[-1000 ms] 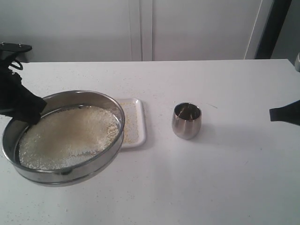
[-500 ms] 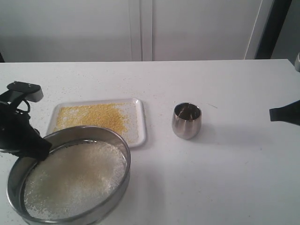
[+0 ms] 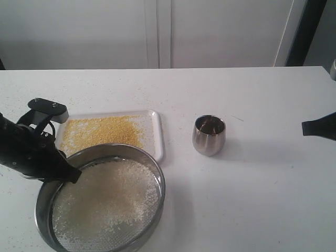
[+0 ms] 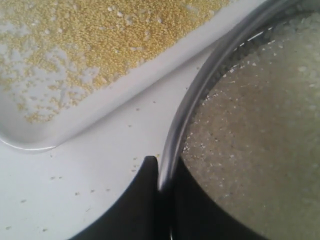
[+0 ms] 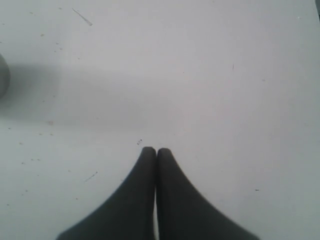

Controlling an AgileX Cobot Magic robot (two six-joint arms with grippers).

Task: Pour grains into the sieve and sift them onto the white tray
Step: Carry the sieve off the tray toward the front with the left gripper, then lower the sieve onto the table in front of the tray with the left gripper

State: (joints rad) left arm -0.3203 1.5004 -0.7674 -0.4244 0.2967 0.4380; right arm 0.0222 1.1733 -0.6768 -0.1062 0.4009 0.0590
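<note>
The steel sieve sits low at the front left, holding whitish rice-like grains on its mesh. My left gripper is shut on the sieve's rim, one finger outside the wall and one inside. Behind the sieve lies the white tray, spread with golden-yellow grains; the same tray and yellow grains show at the upper left of the left wrist view. My right gripper hangs at the far right edge, shut and empty, its fingertips pressed together above bare table.
A small rounded steel cup stands upright right of the tray, near the table's middle. Stray grains speckle the white table around the tray. A pale wall with a vertical seam runs behind the table's far edge.
My left gripper carried the sieve off the tray, toward the front and then rightward, uncovering the yellow grains on the tray. The right gripper and the cup stayed put.
</note>
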